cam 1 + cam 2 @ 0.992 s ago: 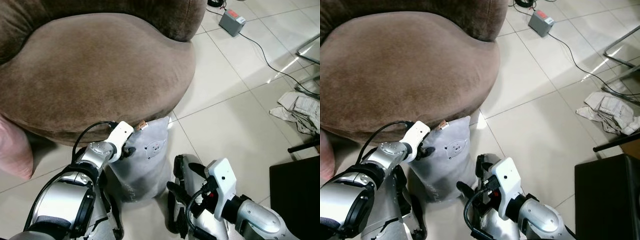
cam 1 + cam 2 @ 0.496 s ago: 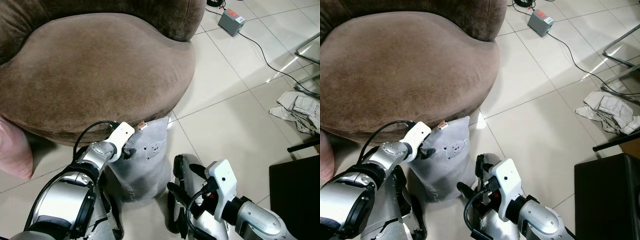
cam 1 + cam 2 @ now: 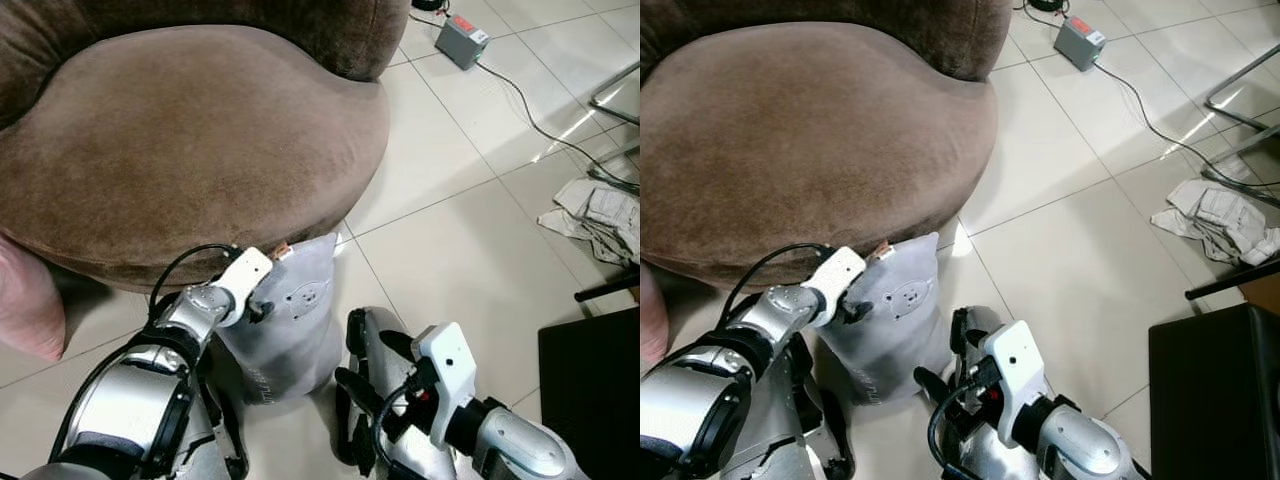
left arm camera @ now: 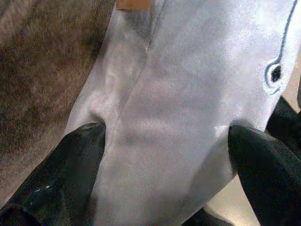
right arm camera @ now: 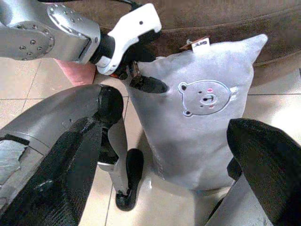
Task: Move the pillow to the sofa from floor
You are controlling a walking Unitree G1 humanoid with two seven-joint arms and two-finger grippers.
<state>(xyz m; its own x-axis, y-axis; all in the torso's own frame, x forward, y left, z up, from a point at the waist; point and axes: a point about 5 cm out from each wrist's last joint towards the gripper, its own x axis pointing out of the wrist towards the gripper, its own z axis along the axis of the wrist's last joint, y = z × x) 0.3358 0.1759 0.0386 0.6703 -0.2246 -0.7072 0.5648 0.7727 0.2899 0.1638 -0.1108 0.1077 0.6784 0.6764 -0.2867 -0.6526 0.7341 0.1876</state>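
Observation:
A grey pillow [image 3: 290, 335] with a small bear face stands upright on the tiled floor, leaning against the front of the brown sofa [image 3: 190, 140]. My left gripper [image 3: 260, 305] is at the pillow's upper left edge. In the left wrist view its black fingers [image 4: 80, 155] press into the fabric from both sides, open around the pillow's edge. My right gripper [image 3: 350, 355] hovers low beside the pillow's lower right side, open, with nothing between its fingers [image 5: 70, 160]. The right wrist view faces the pillow's [image 5: 202, 127] bear side.
A pink cushion [image 3: 25, 300] lies at the sofa's left. On the tiles to the right are a grey power box [image 3: 463, 42] with a black cable [image 3: 530, 110], crumpled cloth [image 3: 600, 215] and a black box [image 3: 590, 400]. My own legs stand close under the pillow.
My left gripper has pushed slightly further into the pillow's upper edge. The right gripper and the pillow's place stay about the same.

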